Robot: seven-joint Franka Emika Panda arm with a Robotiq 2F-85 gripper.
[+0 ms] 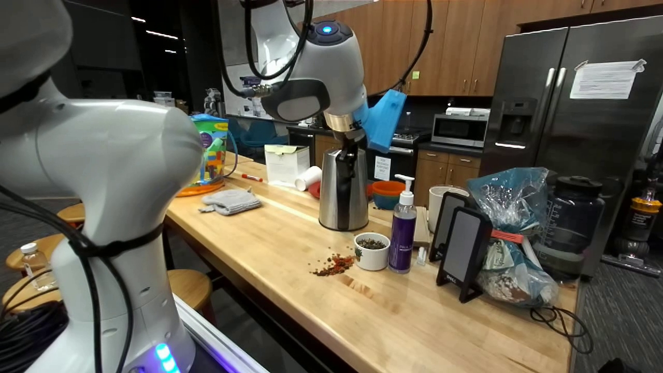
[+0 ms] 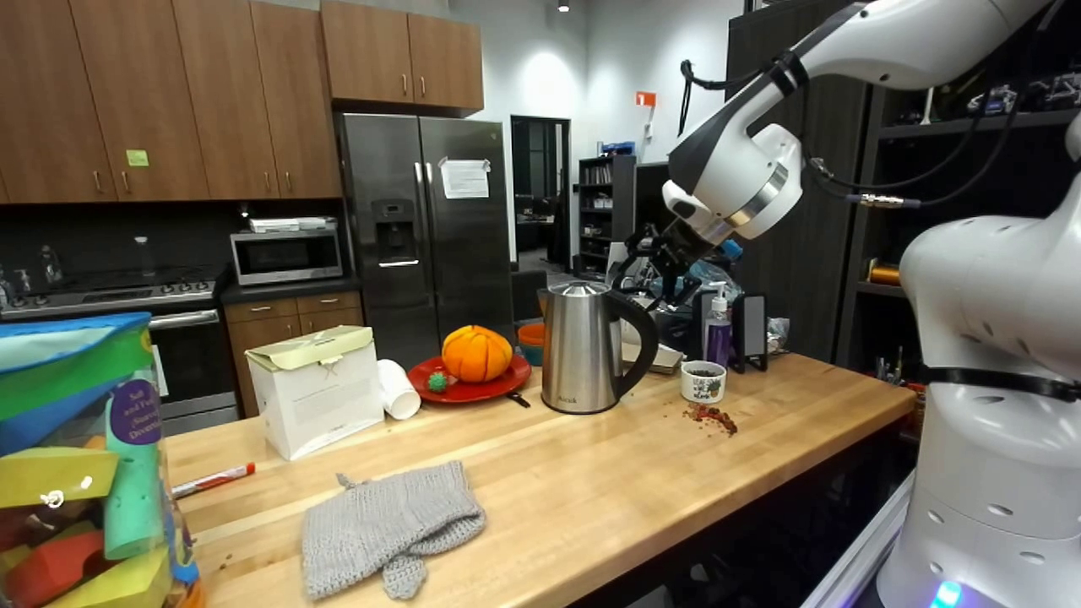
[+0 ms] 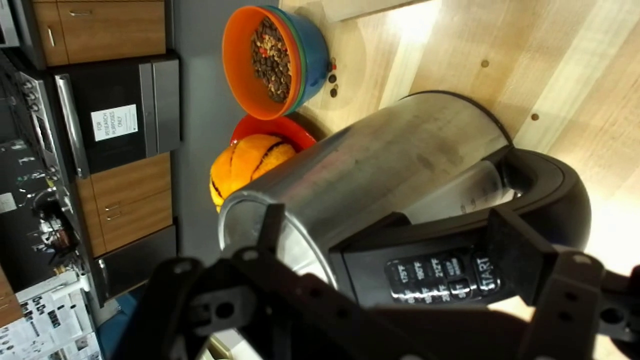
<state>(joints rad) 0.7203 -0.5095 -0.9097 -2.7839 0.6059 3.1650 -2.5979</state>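
Note:
A steel electric kettle (image 1: 334, 191) with a black handle stands upright on the wooden table. It also shows in an exterior view (image 2: 581, 350) and in the wrist view (image 3: 395, 145). My gripper (image 3: 395, 235) is open and empty at the top of the handle (image 3: 465, 225). One finger lies over the lid edge and the other beside the START button on the handle's button panel (image 3: 445, 277). I cannot tell whether either finger touches the kettle. The gripper shows above the handle in both exterior views (image 1: 351, 155) (image 2: 646, 283).
A white cup of dried leaves (image 1: 372, 254), spilled peppercorns (image 1: 336, 264), a purple pump bottle (image 1: 402, 238) and black speakers (image 1: 464, 248) stand near the kettle. Stacked bowls (image 3: 312, 55) and a red plate (image 2: 469, 392) with a pumpkin lie behind. A white box (image 2: 321, 397) and grey knit cloth (image 2: 380, 523) lie farther along.

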